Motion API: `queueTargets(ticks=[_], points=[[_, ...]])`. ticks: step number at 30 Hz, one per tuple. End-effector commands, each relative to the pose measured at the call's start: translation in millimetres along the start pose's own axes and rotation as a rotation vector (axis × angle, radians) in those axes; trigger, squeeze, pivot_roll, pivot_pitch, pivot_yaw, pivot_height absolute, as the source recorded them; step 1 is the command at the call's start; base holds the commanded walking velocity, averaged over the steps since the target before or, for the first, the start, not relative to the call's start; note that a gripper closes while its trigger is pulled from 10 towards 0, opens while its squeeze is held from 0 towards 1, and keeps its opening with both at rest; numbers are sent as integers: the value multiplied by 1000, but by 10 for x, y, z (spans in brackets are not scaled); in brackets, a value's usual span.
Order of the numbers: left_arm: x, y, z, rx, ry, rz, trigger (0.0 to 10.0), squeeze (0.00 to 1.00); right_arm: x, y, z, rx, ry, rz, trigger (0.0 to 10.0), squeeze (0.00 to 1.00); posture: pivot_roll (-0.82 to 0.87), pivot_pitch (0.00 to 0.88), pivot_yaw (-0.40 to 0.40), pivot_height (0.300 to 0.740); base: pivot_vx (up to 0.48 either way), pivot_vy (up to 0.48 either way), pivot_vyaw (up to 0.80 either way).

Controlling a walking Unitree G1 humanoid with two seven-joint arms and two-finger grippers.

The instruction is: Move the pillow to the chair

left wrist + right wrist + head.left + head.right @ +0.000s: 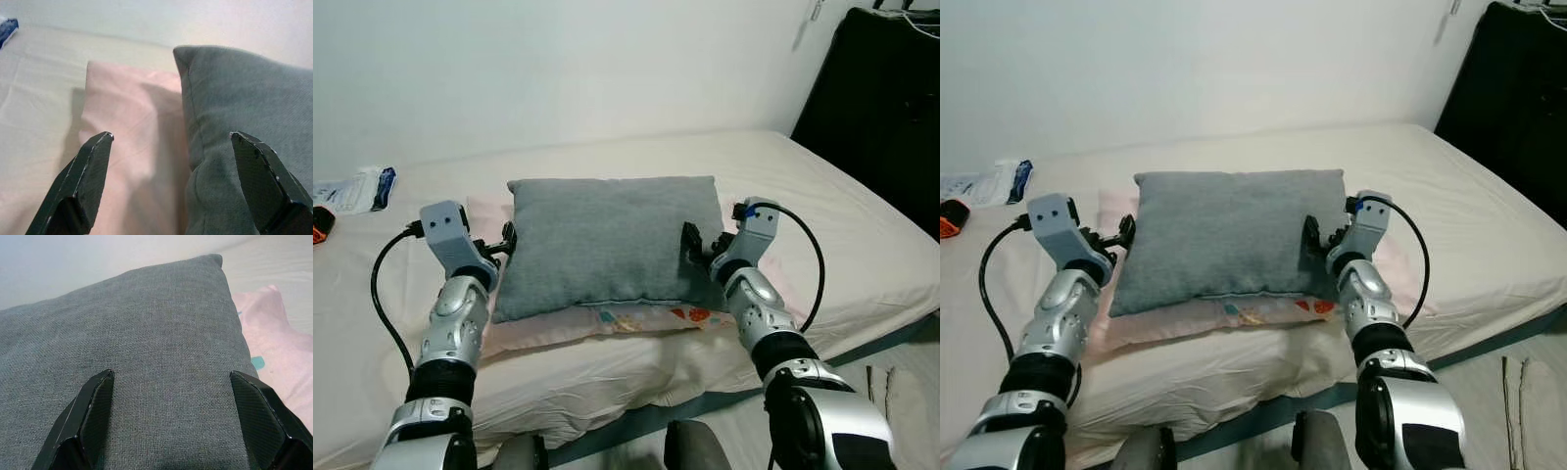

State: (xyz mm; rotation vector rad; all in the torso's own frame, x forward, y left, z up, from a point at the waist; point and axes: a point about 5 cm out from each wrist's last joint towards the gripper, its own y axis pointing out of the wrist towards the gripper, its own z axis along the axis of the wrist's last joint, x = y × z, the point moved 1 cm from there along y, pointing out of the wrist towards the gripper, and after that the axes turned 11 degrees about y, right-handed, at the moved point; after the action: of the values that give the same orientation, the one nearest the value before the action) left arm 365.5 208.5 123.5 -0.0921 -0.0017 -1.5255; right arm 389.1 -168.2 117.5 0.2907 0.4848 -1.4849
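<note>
A grey pillow lies on top of a pink patterned pillow on the bed. My left gripper is open at the grey pillow's left edge. In the left wrist view one finger stands over the pink pillow and the other over the grey pillow. At the right edge of the grey pillow my right gripper is open. Its fingers are spread over the grey fabric. Neither gripper holds anything.
The cream bed fills most of the view, its near edge just in front of me. A large black object stands at the far right. A blue-and-white packet and an orange item lie at the far left. Floor shows at lower right.
</note>
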Motion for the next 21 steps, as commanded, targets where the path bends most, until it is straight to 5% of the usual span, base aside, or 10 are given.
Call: queueTargets(ticks=[1, 3, 4, 5, 6, 7, 13, 16, 21], points=[[43, -13, -108, -55, 19, -47, 10000, 1000, 19, -15, -27, -1, 6, -5, 10000, 0, -9, 0, -50, 601, 0, 0, 0], [150, -27, -140, -69, 3, -146, 10000, 1000, 22, -15, -26, -1, 6, -5, 10000, 0, -5, 0, -53, 601, 0, 0, 0], [256, -36, -164, -68, -9, -229, 10000, 698, 24, -15, -26, -1, 6, -6, 10000, 0, -3, 0, -55, 601, 0, 0, 0], [256, -36, -164, -68, -9, -229, 10000, 698, 24, -15, -26, -1, 6, -6, 10000, 0, -3, 0, -55, 601, 0, 0, 0], [358, -57, -204, -77, -39, -302, 10000, 0, 23, -14, -24, -2, 6, -5, 10000, 0, -1, 0, -56, 601, 0, 0, 0], [482, -84, -358, -117, 44, -329, 10000, 0, 0, -8, -29, -3, 6, 0, 10000, 0, -1, 0, -60, 601, 0, 0, 0], [510, -87, -492, -148, 181, -272, 10000, 0, -21, -4, -36, -3, 4, 8, 10000, 0, -6, 0, -59, 601, 0, 0, 0], [536, -91, -515, -154, 179, -273, 10000, 0, -21, -5, -37, -2, 3, 9, 10000, 0, -9, 0, -60, 601, 0, 0, 0], [699, -124, -513, -173, -23, -387, 10000, 0, -5, -11, -35, -3, 1, 8, 10000, 0, -10, 0, -63, 601, 0, 0, 0]])
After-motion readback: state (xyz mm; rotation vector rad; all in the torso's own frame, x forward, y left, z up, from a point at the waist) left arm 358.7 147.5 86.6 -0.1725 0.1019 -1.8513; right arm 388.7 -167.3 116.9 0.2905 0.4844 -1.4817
